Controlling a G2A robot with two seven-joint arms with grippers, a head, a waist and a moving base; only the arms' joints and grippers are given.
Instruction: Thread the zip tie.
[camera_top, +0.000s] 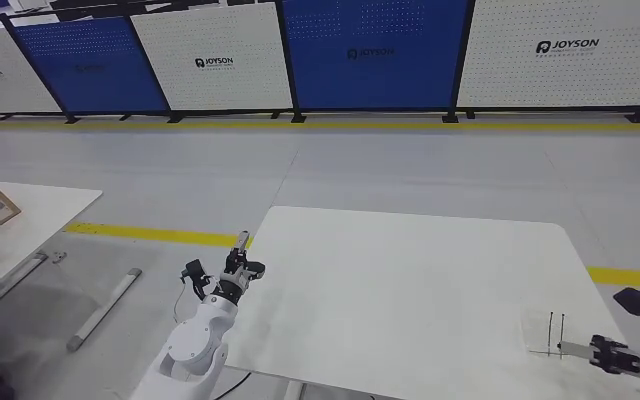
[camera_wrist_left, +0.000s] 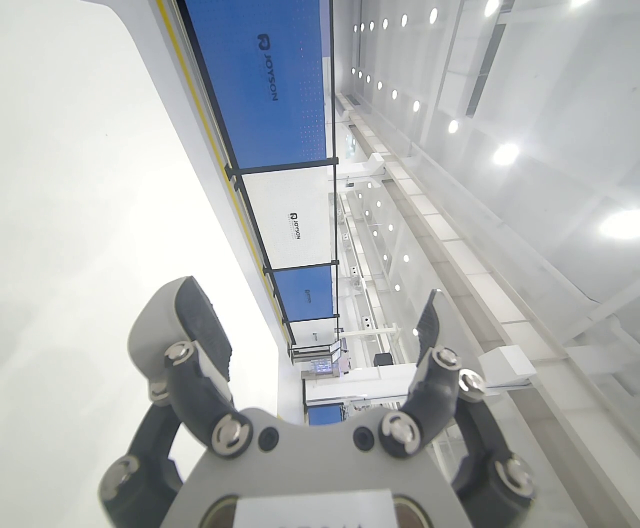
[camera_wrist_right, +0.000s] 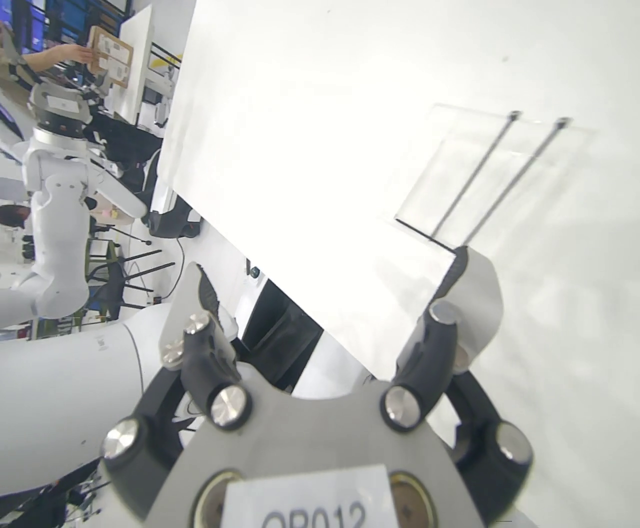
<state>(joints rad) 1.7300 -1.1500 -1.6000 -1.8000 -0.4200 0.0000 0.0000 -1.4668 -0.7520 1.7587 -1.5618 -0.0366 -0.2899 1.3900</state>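
Two thin black zip ties (camera_top: 556, 331) lie side by side on a clear plastic sheet (camera_top: 542, 322) near the white table's front right corner. In the right wrist view the zip ties (camera_wrist_right: 492, 180) run across the clear sheet (camera_wrist_right: 450, 150), heads away from me. My right gripper (camera_wrist_right: 330, 280) is open just short of their tail ends, one fingertip (camera_wrist_right: 462, 260) almost at the sheet's edge; from above the right gripper (camera_top: 570, 349) sits at the table's right front. My left gripper (camera_wrist_left: 310, 320) is open and holds nothing, off the table's left edge, where the top view shows the left gripper (camera_top: 240, 243) pointing away.
The white table (camera_top: 400, 290) is bare apart from the sheet. A second white table (camera_top: 40, 205) stands at the far left, with a pale bar (camera_top: 105, 308) on the floor between. Blue and white pegboard panels (camera_top: 370, 55) line the back.
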